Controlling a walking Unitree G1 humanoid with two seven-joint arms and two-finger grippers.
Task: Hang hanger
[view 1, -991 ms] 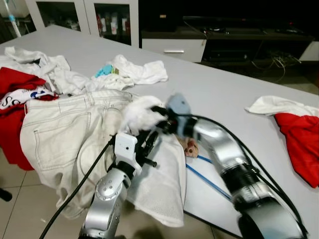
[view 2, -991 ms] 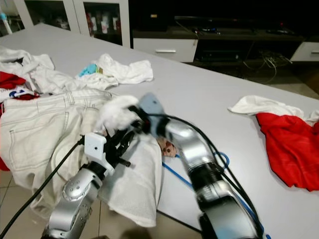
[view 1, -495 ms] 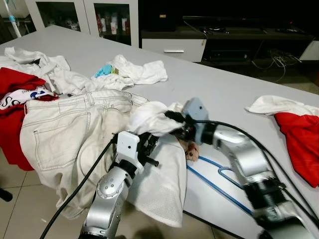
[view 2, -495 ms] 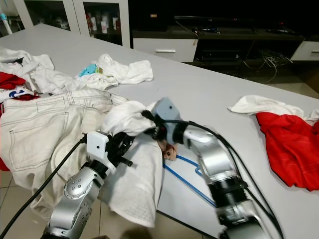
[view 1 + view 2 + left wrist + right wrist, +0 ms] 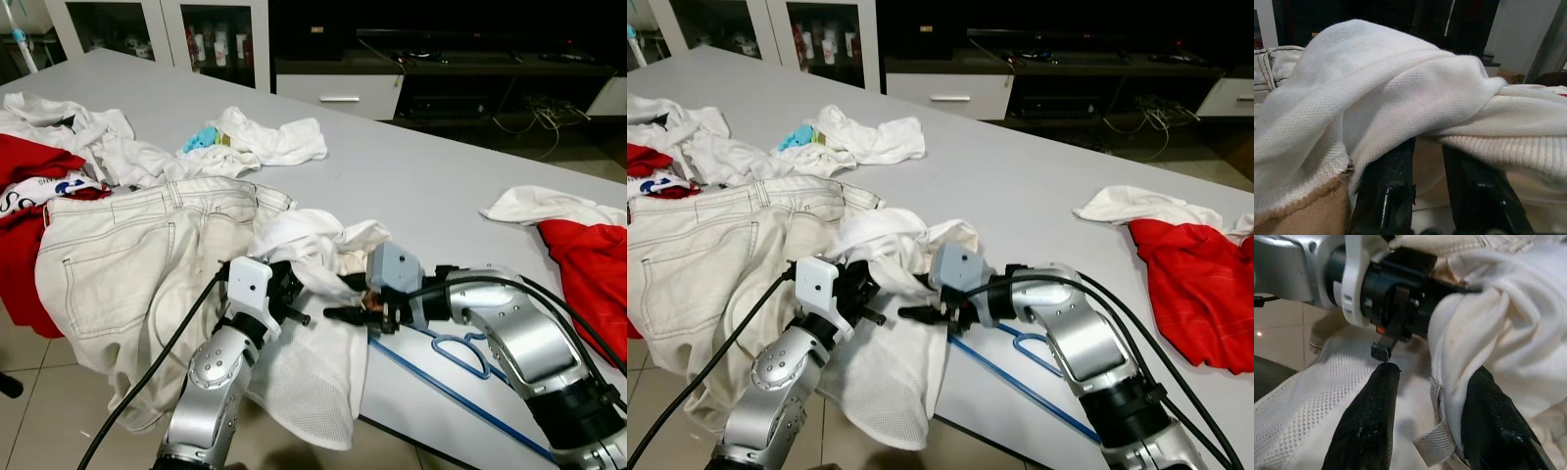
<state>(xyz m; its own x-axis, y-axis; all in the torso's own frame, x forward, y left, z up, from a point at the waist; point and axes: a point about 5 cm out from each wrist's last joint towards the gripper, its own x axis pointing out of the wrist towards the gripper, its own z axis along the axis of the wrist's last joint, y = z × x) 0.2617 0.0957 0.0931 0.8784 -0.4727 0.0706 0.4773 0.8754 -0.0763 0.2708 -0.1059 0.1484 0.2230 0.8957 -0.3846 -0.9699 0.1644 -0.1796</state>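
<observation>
1. The blue hanger (image 5: 460, 357) lies flat on the grey table (image 5: 431, 186), near the table's near edge and beside the right arm. Its hook end lies just right of the white mesh shirt (image 5: 313, 372).
2. The left gripper (image 5: 290, 284) is pushed into the bunched upper part of the white mesh shirt. In the left wrist view its two black fingers (image 5: 1388, 191) stand a narrow gap apart with fabric draped over and between them, gripping the shirt.
3. The right gripper (image 5: 921, 313) points left, towards the left gripper. Its jaws are spread, with the shirt fabric lying against one finger (image 5: 1493, 421).
4. Cream jeans (image 5: 127, 264) lie left of the shirt and hang over the table's near edge.
5. A red-and-white garment (image 5: 578, 255) lies at the far right.
</observation>
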